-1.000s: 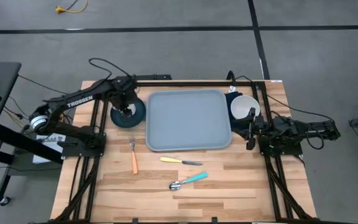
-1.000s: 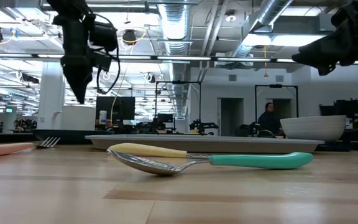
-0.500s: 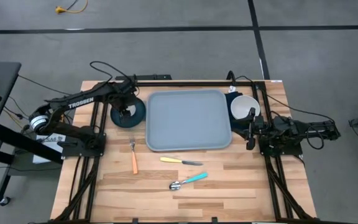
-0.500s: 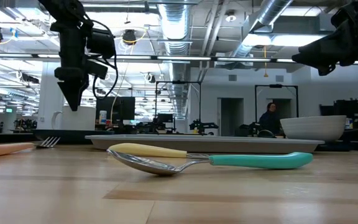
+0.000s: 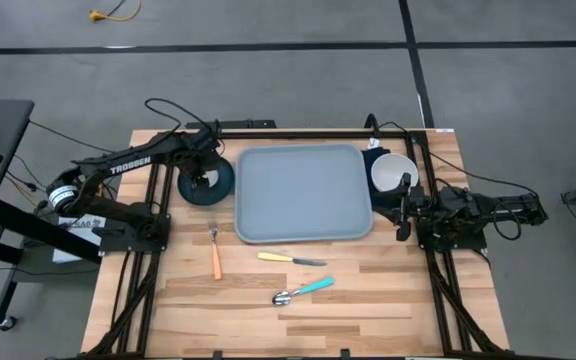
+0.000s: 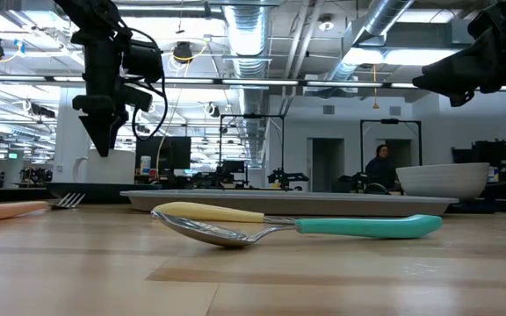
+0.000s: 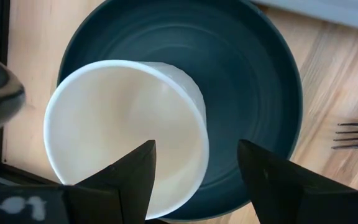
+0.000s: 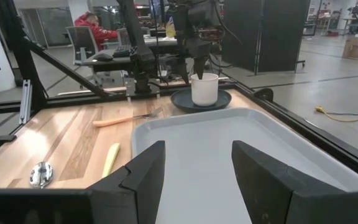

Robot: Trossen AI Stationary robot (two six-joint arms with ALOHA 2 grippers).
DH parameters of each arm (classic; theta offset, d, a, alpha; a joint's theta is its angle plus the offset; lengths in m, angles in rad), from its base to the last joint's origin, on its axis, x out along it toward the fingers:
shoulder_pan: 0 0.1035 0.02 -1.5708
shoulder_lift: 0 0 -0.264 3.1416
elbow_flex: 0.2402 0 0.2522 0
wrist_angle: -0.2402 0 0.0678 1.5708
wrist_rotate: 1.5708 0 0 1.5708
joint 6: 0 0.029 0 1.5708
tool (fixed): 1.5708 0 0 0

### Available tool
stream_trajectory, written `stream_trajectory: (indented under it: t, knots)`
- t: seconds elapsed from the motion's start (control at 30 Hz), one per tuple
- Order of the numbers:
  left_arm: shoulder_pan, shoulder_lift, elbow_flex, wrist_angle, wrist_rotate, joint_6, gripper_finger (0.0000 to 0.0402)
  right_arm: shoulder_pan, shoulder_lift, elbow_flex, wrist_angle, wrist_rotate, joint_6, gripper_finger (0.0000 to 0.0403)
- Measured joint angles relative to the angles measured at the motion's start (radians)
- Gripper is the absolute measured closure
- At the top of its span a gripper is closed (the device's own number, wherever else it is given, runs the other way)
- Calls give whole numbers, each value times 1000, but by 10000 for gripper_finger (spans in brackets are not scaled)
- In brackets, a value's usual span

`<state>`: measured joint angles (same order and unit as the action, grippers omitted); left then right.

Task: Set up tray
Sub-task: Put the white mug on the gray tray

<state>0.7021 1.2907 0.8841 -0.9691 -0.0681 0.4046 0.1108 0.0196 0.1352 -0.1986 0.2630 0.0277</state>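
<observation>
Trouble spot for me right now is the white cup (image 7: 126,134) sitting on the dark plate (image 5: 206,183) at the tray's left side — my left gripper (image 7: 194,171) hangs straight over it with the fingers about half open, one tip over the cup's mouth and the other outside its wall, not touching anything as far as I can see. If I drop down off-centre, one finger could catch the rim and tip the cup, or shove the cup and plate together toward the table's back edge, since the plate looks free to slide on the wood. Closing too hard on a thin wall could also make it pop out sideways. The tray (image 5: 303,193) itself lies flat in the middle of the table, nothing on it yet, with its long front rim near the yellow-handled knife (image 5: 290,259). The right gripper (image 8: 194,171) waits raised at the tray's right side next to the white bowl (image 5: 394,172), fingers open too — if I swing it carelessly it could clip the bowl or nudge the tray's rim. Fork (image 5: 215,253) and spoon (image 5: 302,291) lie well clear in front.
</observation>
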Motion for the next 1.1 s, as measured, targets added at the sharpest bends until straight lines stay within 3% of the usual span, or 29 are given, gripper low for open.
stream_trajectory:
  t: [0.33,0.73,0.9,1.1]
  knots:
    - [0,6,-3,-5,0,-42,187,0,0,0,-3,0,0,225]
    - [-1,6,-101,47,-45,-67,192,0,0,0,-3,0,0,225]
    - [0,6,-99,71,-45,-63,221,0,0,0,-3,0,0,225]
    - [0,6,-99,71,-49,-48,289,0,0,0,-3,0,0,225]
